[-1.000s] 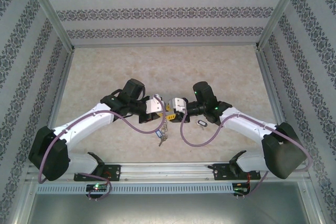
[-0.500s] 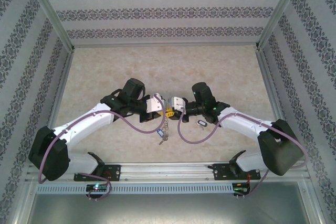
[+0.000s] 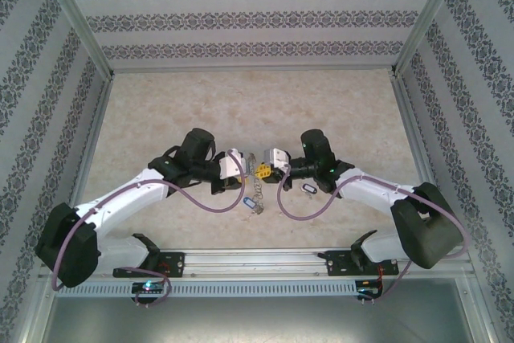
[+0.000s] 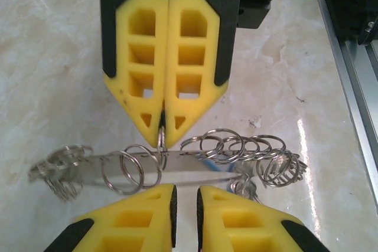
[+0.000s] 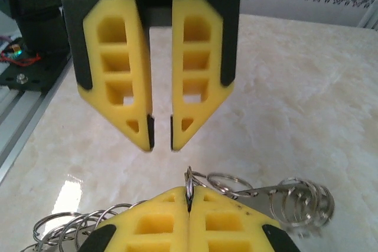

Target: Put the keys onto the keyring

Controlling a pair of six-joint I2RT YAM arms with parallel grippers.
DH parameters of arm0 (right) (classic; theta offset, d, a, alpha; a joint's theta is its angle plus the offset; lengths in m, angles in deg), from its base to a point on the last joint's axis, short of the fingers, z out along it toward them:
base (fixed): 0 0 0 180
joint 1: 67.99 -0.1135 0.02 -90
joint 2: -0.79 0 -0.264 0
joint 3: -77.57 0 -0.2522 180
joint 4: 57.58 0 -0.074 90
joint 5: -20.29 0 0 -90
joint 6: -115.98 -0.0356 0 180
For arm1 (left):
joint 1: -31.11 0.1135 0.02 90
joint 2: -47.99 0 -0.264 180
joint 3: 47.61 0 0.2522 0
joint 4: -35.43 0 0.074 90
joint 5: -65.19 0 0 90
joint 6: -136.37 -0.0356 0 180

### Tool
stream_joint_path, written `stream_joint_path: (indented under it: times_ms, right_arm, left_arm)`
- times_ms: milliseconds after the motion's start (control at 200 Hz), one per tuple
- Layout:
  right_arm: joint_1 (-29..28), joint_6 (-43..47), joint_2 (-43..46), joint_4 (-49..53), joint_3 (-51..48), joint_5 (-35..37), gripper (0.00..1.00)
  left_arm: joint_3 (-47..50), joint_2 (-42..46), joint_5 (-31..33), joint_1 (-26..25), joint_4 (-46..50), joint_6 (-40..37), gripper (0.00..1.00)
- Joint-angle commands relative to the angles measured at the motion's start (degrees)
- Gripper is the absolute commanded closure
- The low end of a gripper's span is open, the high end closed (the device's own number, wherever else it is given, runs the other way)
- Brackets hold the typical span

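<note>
Fingers (image 5: pixel 153 222) of the right hand (image 5: pixel 189 193) are clenched tight on one thin ring (image 5: pixel 188 175) of the keyring (image 4: pixel 189 172), seen close up from the right wrist. The keyring is a bunch of silvery split rings strung along what looks like a flat metal strip, though the close views make its full shape hard to judge. It hangs level in the air between the two hands, above the table (image 3: pixel 161 110). Facing it, the left hand (image 5: pixel 160 140) is released: its two yellow pads (image 5: pixel 118 69) stand slightly apart with nothing between them, tips just beside the strip. From the overhead camera the hands meet tip to tip over the middle of the pale marbled table, both arms reaching in from the near edge. Below them, a little nearer the bases, a key with a blue-and-white head (image 3: pixel 249 201) is already on the keyring. A second key (image 3: pixel 307 189), with a pale oval head, lies just beside the right arm (image 3: pixel 369 186). Judging from this, the task is partway along: the keyring is lifted and held, but one loose key is yet to be picked up and threaded on.
</note>
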Motion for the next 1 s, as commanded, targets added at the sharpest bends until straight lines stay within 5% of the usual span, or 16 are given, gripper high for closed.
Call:
stream_joint_path:
  times_ms: [0,994]
  right_arm:
    - [0.18,-4.04,1.6,-8.55,-1.06,-5.8,1.0]
    - [-0.2,-4.29,0.17,-11.9,-1.98,-7.8,1.0]
  left_arm:
    - [0.91,1.15,-1.98,0.4,-6.42,2.26,0.8]
    - [3.05,1.29,0.84,0.82,-14.3,7.44,0.74]
